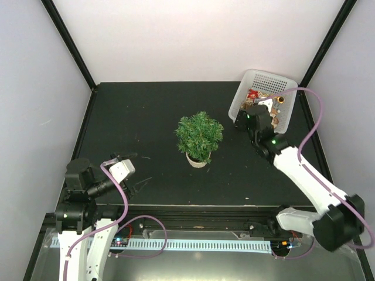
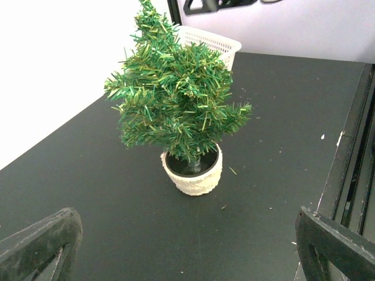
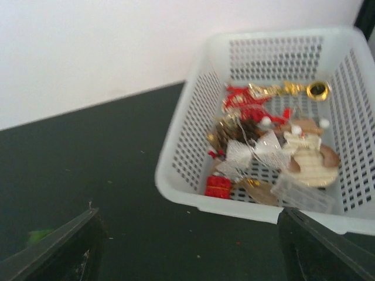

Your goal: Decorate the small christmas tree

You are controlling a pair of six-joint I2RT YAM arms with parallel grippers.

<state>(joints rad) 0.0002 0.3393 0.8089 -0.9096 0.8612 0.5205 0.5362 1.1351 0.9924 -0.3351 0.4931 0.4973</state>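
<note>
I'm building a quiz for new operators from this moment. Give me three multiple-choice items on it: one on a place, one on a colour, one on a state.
1. Where on the table does the white basket stand? A. far right corner B. near left corner C. centre
2. What colour is the pot of the small christmas tree? A. red B. cream-white C. black
3. How is the right gripper? A. shut tight, empty B. shut on the tree C. open, empty
1 A: the top view shows it there. 2 B: the left wrist view shows it pale. 3 C: its jaws stand wide apart, nothing between.
</note>
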